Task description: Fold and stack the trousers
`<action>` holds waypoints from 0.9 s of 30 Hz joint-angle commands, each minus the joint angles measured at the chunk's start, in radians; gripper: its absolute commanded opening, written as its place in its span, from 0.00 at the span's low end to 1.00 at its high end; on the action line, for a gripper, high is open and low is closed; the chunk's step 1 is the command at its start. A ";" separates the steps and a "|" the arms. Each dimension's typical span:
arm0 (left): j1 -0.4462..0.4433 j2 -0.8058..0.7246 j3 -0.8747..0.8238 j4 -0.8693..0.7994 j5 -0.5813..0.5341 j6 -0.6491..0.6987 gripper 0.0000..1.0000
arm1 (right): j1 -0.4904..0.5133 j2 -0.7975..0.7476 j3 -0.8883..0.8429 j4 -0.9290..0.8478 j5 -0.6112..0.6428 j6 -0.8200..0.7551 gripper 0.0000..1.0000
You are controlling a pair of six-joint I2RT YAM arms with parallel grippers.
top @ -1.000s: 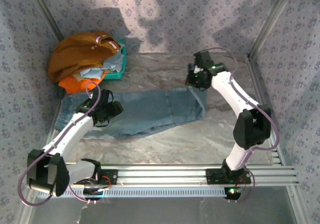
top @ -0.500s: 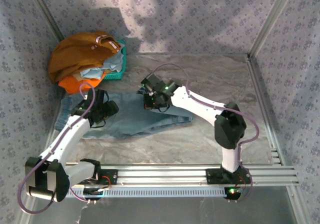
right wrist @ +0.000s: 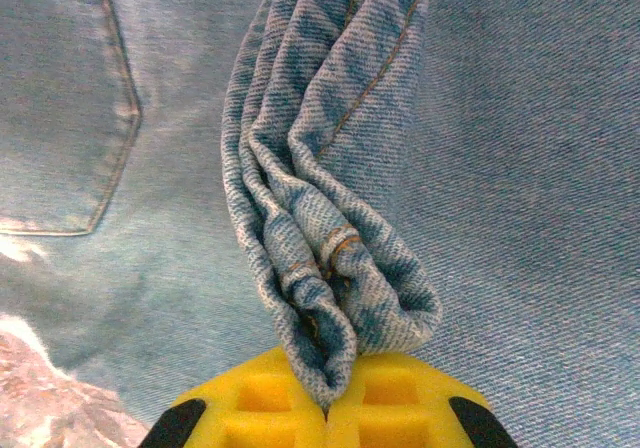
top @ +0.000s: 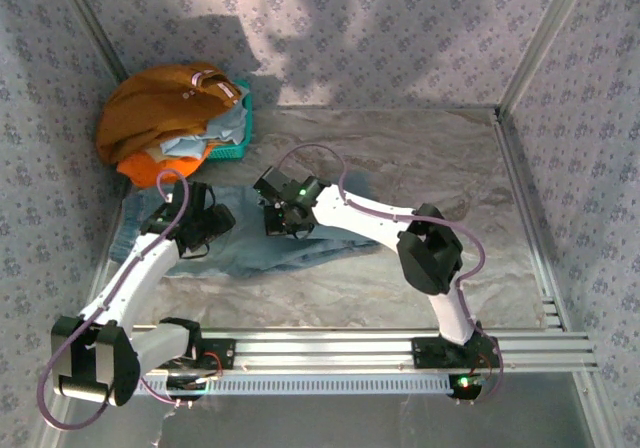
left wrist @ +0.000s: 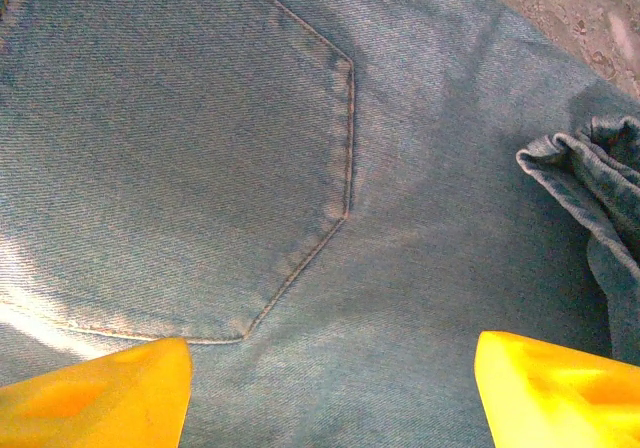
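The trousers (top: pixel 310 246), faded blue jeans, lie on the left half of the table with the legs doubled back over the seat. My right gripper (top: pixel 281 214) hangs over them, shut on a bunched fold of denim hem (right wrist: pixel 320 168) that sticks up between its yellow pads (right wrist: pixel 400 408). The left gripper (top: pixel 207 222) hovers over the waist end. In the left wrist view it (left wrist: pixel 335 388) is open, with flat denim and a back pocket (left wrist: pixel 200 168) beneath. The held hem (left wrist: pixel 590 178) shows at the right of that view.
A teal basket (top: pixel 238 138) at the back left holds a mustard-brown garment (top: pixel 155 108) and an orange cloth (top: pixel 148 168). Patterned walls close in the left, back and right. The marbled table (top: pixel 480 188) is bare on the right; a metal rail (top: pixel 400 348) runs along the front.
My right arm has swept from the back right to the left, dragging the leg ends over the trousers toward the waist. The left arm has barely moved.
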 commanded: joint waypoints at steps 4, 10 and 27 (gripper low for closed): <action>0.012 -0.014 -0.031 0.023 0.025 -0.011 0.77 | 0.023 0.109 0.059 0.030 -0.204 -0.049 0.37; 0.013 0.031 -0.012 0.047 0.062 -0.006 0.89 | -0.012 -0.038 -0.028 0.020 -0.244 -0.145 0.60; -0.200 0.490 0.315 0.073 0.036 0.055 0.67 | -0.624 -0.257 -0.361 -0.056 -0.242 -0.325 0.59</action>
